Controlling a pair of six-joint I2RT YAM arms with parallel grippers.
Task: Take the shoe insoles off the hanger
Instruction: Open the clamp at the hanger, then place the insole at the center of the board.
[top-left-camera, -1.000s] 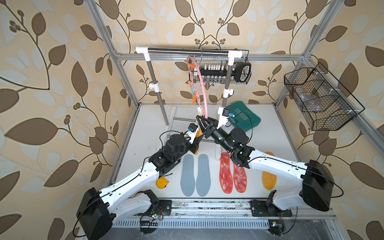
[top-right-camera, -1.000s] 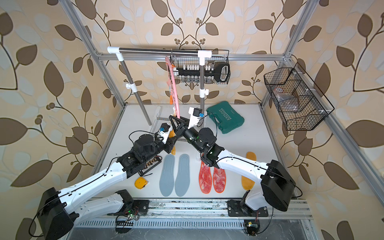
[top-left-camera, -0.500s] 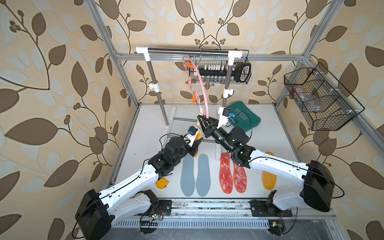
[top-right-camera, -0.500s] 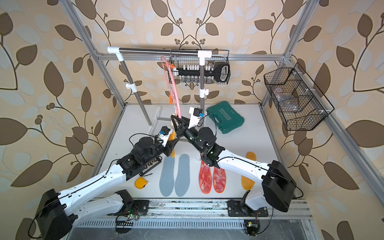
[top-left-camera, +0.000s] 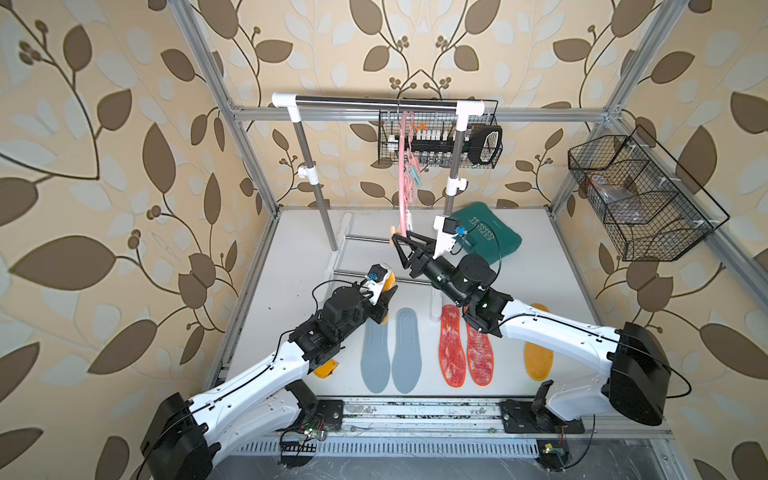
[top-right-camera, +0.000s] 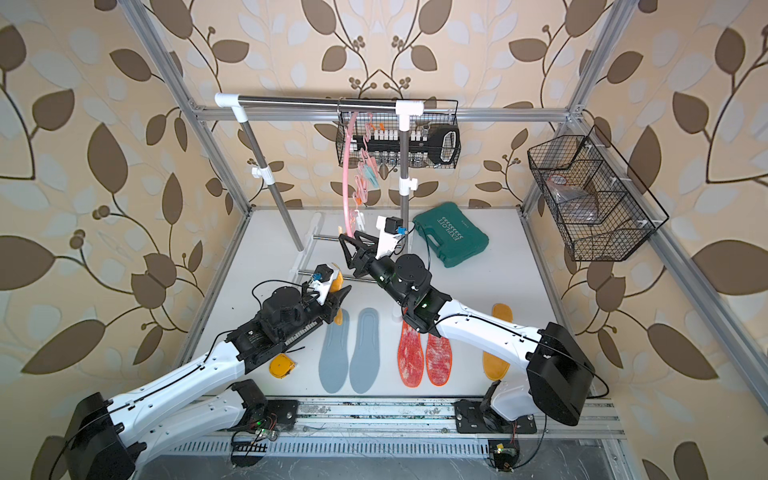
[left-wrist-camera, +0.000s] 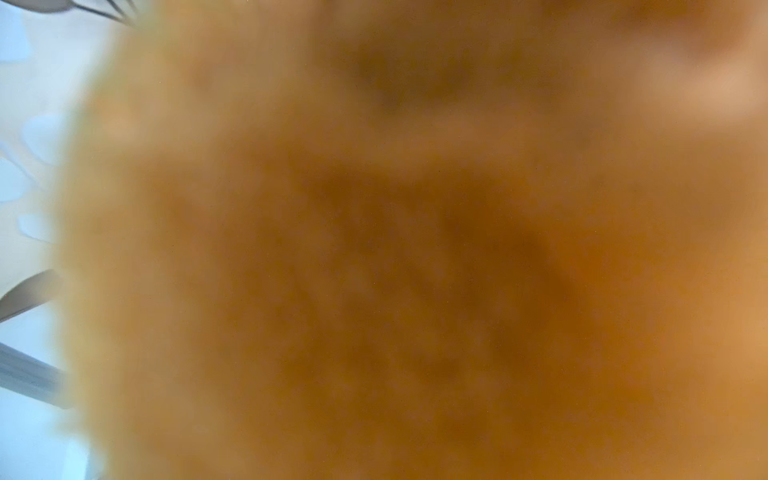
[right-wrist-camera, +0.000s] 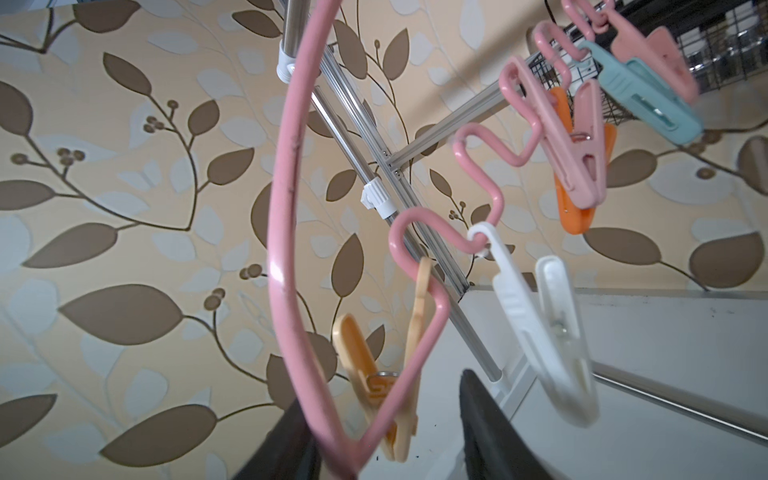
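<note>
Mustard suede is nearly all the left wrist camera sees, because the left fingers (top-right-camera: 341, 293) are clamped on the last mustard insole (left-wrist-camera: 374, 249). It's tilted over the bench (top-left-camera: 299, 249) and apart from the hanger (right-wrist-camera: 286, 166); I can't tell if its low end touches down.

Over on the other side the right fingers (right-wrist-camera: 490, 424) stand wide apart at the hanger's bottom corner, with a pale orange clip (right-wrist-camera: 365, 374) in the gap and nothing gripped as far as I can see. Every clip in that wrist view is empty, so no insoles are left up there under the rack rail (top-left-camera: 353, 99).

Down on the bench the blue-grey pair (top-left-camera: 407, 353) and the red pair (top-left-camera: 453, 349) lie flat side by side. The other mustard insole (top-left-camera: 538, 365) lies alone beyond them, partly under the right arm.

I'd call it nearly done: what's left is laying the held one down, probably beside its mate.
</note>
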